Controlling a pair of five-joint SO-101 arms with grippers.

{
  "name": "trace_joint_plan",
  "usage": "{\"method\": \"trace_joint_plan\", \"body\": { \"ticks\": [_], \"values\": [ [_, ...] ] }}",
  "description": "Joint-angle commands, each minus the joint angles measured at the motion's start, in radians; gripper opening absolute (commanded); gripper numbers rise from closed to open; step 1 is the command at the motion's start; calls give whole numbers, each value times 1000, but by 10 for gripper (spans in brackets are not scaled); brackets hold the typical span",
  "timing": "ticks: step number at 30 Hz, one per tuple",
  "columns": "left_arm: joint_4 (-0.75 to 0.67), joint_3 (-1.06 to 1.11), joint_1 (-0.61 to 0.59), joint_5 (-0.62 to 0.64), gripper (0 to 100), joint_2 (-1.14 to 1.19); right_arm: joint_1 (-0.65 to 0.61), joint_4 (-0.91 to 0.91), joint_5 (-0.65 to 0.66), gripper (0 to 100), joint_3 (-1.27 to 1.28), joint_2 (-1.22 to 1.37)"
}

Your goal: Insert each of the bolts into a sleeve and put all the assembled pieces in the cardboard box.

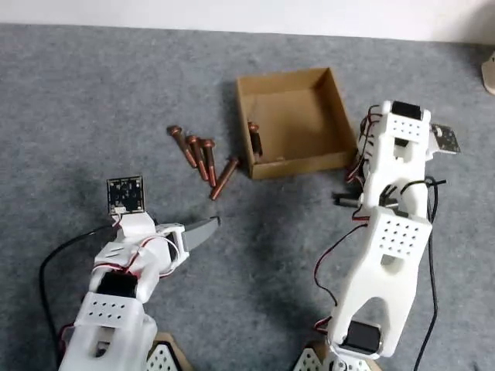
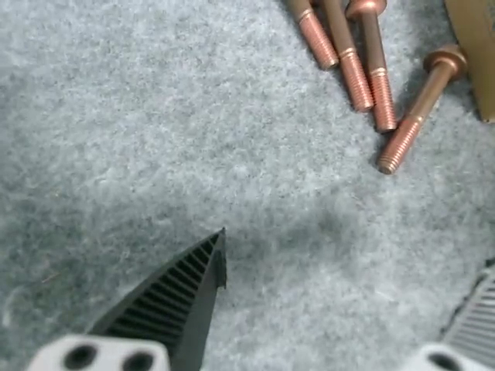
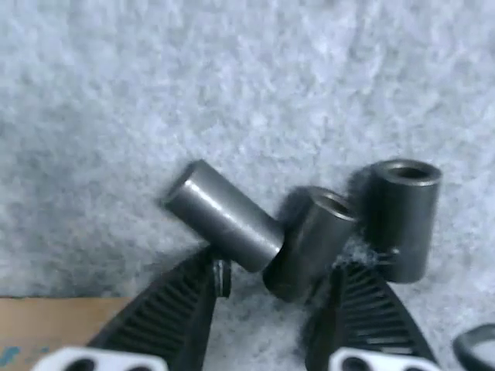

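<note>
Two white perforated plastic arms [image 1: 390, 239], black servo motors [image 1: 407, 110], red and black cables [image 1: 319, 272], dark ribbed pincer fingers [image 2: 178, 294]

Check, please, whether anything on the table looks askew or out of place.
The sleeves are jumbled. By the right hand, one sleeve lies on its side next to a tilted sleeve, and the third sleeve lies on its side too. The four bolts lie loose. Nothing looks damaged.

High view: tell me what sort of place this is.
Probably a robotics lab bench set up for manipulation trials. A white left arm and right arm sit side by side on a grey felt-like mat, with staged props: loose bolts and a small cardboard box.
</note>
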Motion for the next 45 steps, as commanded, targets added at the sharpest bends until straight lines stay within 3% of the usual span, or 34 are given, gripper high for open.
{"method": "trace_joint_plan", "body": {
  "ticks": [1, 7, 12, 23, 25, 28, 32, 39, 42, 45],
  "values": [
    [-18, -8, 16, -8, 450, -15, 41, 5, -6, 181, -93, -27],
    [-18, -8, 16, -8, 450, -15, 50, 5, 5, 181, -110, -25],
    [-18, -8, 16, -8, 450, -15, 47, 7, 118, 177, -110, -25],
    [-18, -7, 16, -8, 450, -15, 81, 1, 129, 176, -54, 128],
    [-18, -7, 16, -8, 450, -15, 85, 7, 129, 144, -77, 139],
    [-18, -7, 16, -8, 450, -15, 96, 7, 132, 0, -113, 136],
    [-18, -8, 15, -8, 450, -15, 94, 18, 135, 2, -119, 134],
    [-17, -18, 7, -3, 450, -15, 13, 278, 325, 5, -223, 88],
    [-9, -45, -24, -2, 450, -16, -24, 274, 391, 5, -214, 39],
    [98, -117, -93, -2, 450, -15, -38, 271, 422, 4, -104, -15]
  ]
}}
